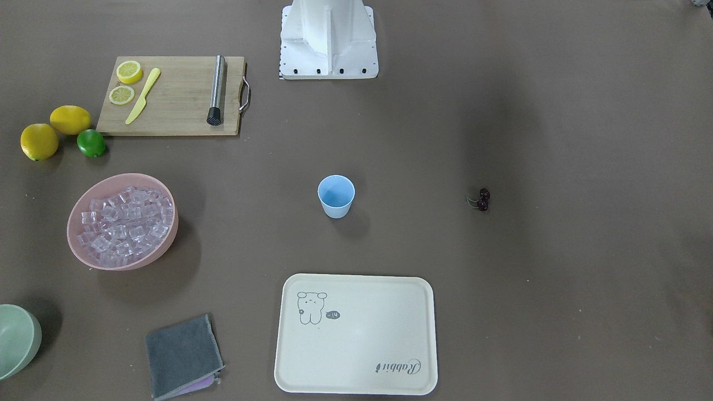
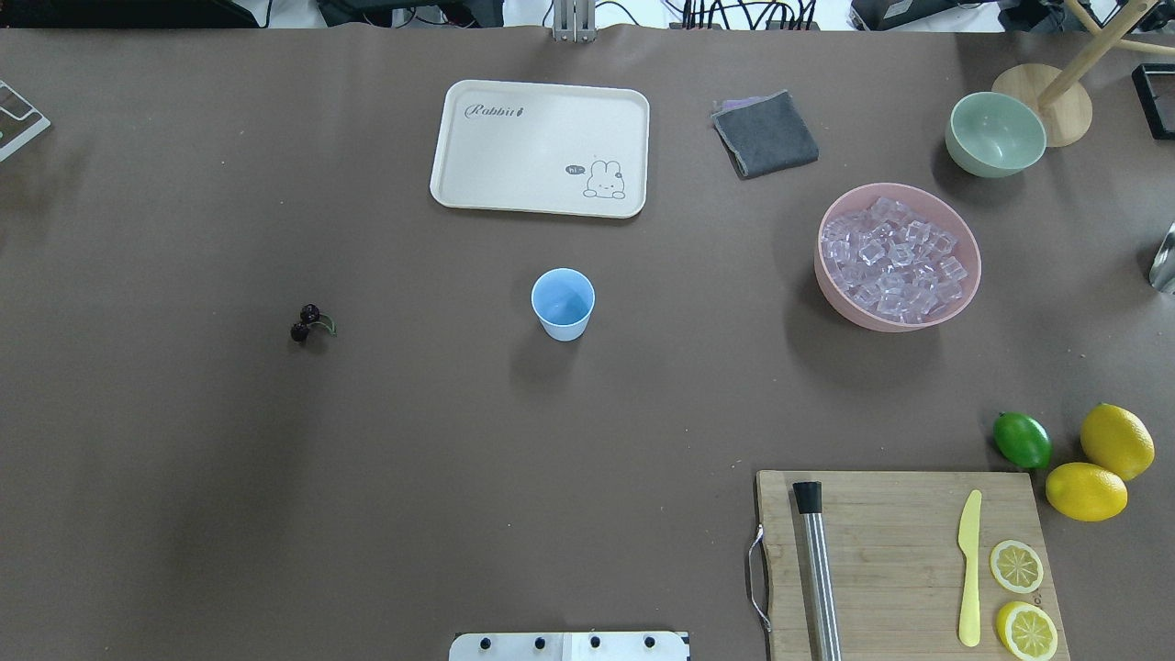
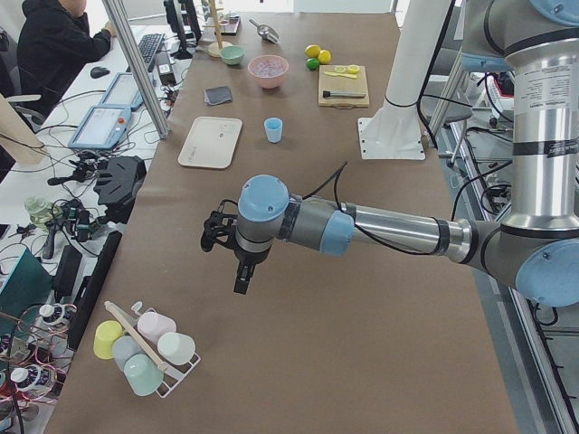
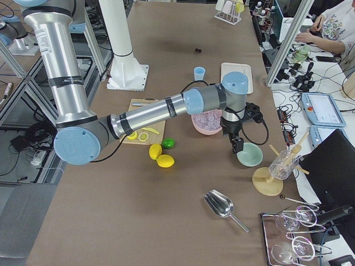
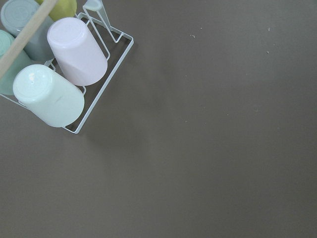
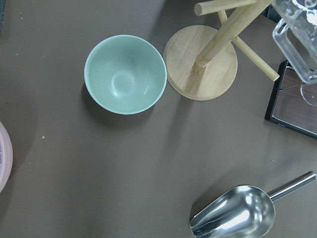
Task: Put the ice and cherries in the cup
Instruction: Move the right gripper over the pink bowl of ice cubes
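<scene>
The light-blue cup stands upright and empty at the table's middle, also in the front-facing view. The dark cherries lie on the table on my left side, well apart from the cup. The ice fills a pink bowl on my right side. My left gripper hangs above bare table beyond the cherries, near a rack of cups. My right gripper hangs beside the pink bowl, above a pale green bowl. I cannot tell whether either gripper is open or shut.
A cream tray and a grey cloth lie beyond the cup. A cutting board holds a muddler, a yellow knife and lemon slices; lemons and a lime lie beside it. A metal scoop and a wooden stand are at the right end.
</scene>
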`<state>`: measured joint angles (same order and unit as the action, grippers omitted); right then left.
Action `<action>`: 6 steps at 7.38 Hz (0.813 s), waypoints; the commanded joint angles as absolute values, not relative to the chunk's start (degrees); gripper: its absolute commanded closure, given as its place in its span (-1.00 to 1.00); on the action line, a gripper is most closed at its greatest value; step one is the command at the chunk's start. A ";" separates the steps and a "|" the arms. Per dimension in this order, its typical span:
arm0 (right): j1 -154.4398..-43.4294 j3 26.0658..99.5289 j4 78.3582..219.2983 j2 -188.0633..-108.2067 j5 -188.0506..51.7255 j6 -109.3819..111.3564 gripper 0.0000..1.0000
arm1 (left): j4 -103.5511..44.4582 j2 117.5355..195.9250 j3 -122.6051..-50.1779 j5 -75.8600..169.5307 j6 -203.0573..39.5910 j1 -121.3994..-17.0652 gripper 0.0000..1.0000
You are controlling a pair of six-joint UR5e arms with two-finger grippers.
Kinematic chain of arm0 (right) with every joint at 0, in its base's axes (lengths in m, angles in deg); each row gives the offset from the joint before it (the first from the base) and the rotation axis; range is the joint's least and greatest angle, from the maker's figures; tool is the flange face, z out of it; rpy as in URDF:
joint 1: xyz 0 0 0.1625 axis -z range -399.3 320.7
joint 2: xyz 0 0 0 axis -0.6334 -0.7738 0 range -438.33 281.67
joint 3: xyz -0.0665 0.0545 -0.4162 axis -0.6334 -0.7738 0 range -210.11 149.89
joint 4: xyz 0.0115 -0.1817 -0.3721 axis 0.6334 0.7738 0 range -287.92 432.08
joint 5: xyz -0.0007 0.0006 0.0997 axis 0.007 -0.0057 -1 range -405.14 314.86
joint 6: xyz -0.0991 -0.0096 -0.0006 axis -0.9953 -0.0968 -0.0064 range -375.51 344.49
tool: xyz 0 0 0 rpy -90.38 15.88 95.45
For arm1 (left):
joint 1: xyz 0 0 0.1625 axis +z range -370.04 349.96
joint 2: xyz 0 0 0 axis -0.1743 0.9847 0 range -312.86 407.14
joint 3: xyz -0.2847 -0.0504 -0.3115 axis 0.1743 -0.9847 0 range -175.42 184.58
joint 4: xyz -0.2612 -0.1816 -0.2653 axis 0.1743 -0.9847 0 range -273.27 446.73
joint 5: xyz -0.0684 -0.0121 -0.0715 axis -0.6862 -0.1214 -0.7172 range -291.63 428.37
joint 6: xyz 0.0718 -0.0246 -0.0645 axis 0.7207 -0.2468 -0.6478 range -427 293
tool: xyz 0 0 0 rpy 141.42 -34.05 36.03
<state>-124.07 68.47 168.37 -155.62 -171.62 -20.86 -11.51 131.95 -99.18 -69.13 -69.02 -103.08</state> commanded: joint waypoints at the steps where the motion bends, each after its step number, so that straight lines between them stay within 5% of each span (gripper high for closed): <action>1: -124.03 66.85 167.63 -155.23 -172.40 -20.79 -0.99 | -11.35 132.21 -100.79 -70.66 -69.29 -103.20 -0.96; 6: -101.66 72.10 165.27 -145.39 -173.46 9.68 -0.97 | -11.44 133.62 -96.59 -70.76 -69.90 -103.11 -0.96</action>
